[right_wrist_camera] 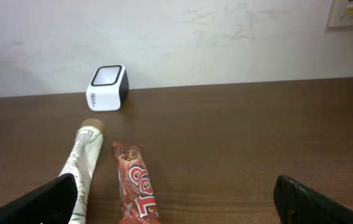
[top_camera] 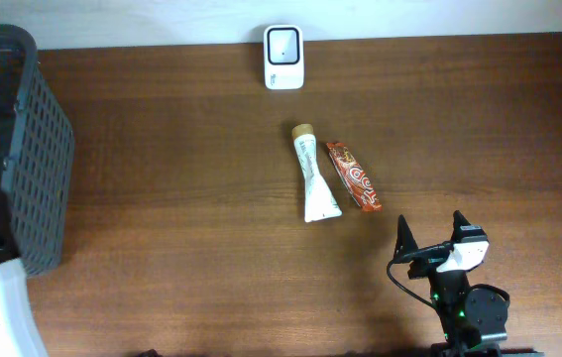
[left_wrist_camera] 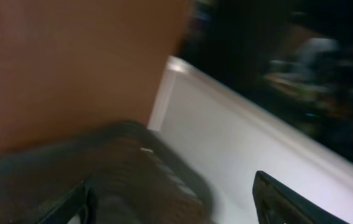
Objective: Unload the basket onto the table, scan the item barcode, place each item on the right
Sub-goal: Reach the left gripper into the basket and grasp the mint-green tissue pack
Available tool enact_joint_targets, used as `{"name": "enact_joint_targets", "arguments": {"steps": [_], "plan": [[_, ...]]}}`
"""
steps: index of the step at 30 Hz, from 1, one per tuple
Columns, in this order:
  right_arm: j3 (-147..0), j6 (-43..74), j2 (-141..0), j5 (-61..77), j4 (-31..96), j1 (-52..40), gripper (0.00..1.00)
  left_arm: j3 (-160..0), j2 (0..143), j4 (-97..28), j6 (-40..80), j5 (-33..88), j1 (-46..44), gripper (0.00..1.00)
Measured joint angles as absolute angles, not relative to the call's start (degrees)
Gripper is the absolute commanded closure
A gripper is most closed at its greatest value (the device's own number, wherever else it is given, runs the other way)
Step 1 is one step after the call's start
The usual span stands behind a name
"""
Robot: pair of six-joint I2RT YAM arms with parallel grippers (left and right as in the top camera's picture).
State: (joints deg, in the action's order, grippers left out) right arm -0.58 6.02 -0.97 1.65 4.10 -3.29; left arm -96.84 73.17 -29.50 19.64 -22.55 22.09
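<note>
Our right gripper [right_wrist_camera: 175,190] fills the bottom of its wrist view, its two dark fingers [right_wrist_camera: 45,202] spread wide and clamped on no item. Just ahead of it we see a white tube [right_wrist_camera: 84,165] with green print. Its brown cap points away toward the wall and its flat crimped end lies nearest the gripper. Just beside the tube on its right lies a snack bar [right_wrist_camera: 137,186] in a red-orange wrapper, with a narrow strip of brown worktop [right_wrist_camera: 257,137] showing between them.

Beyond both, well apart from them, a white scanner [right_wrist_camera: 107,86] with a dark window stands at the far edge of the worktop, close to the pale wall [right_wrist_camera: 182,43]. From overhead, the right gripper sits near the front edge, pointing at the two items but short of them.

At the left edge of the worktop stands a dark mesh basket [top_camera: 33,149]. The left wrist view is blurred, yet we make out the left gripper [left_wrist_camera: 173,199] with its fingers [left_wrist_camera: 276,199] standing apart, above the basket rim and holding nothing we can see. From overhead we cannot pick this gripper out against the dark basket.
</note>
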Motion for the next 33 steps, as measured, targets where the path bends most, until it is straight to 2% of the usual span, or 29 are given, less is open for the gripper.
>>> {"name": "enact_joint_targets", "arguments": {"steps": [4,7,10,14,16,20,24,27,31,33], "plan": [[-0.58,6.04,-0.97,1.65,4.10,-3.29,0.01,-96.86,75.77,-29.52,10.83,-24.18,29.06,0.25],[-0.58,6.02,-0.97,1.65,4.10,-3.29,0.01,-96.92,80.14,-31.79,-0.56,-24.49,33.23,0.29],[-0.58,6.00,-0.97,1.65,4.10,-3.29,0.01,-96.92,86.06,-36.42,-10.39,-24.51,36.64,0.36],[-0.58,6.04,-0.97,1.65,4.10,-3.29,0.01,-96.23,91.29,-40.86,-19.31,-24.56,39.03,0.35],[-0.58,6.00,-0.97,1.65,4.10,-3.29,0.01,-94.83,92.60,-41.12,-22.52,-24.51,39.75,0.38],[-0.58,5.98,-0.97,1.65,4.10,-3.29,0.01,-91.15,94.24,-41.12,-28.14,-23.97,40.47,0.39],[-0.58,6.00,-0.97,1.65,4.10,-3.29,0.01,-85.76,97.03,-40.97,-34.63,-21.39,40.58,0.27],[-0.58,5.98,-0.97,1.65,4.10,-3.29,0.01,-83.13,100.49,-40.95,-37.43,-20.43,40.80,0.25],[-0.58,6.00,-0.97,1.65,4.10,-3.29,0.01,-82.30,105.54,-40.27,-39.09,-19.92,42.11,0.26],[-0.58,6.00,-0.97,1.65,4.10,-3.29,0.01,-82.28,107.02,-39.68,-39.48,-19.90,43.11,0.31]]}}
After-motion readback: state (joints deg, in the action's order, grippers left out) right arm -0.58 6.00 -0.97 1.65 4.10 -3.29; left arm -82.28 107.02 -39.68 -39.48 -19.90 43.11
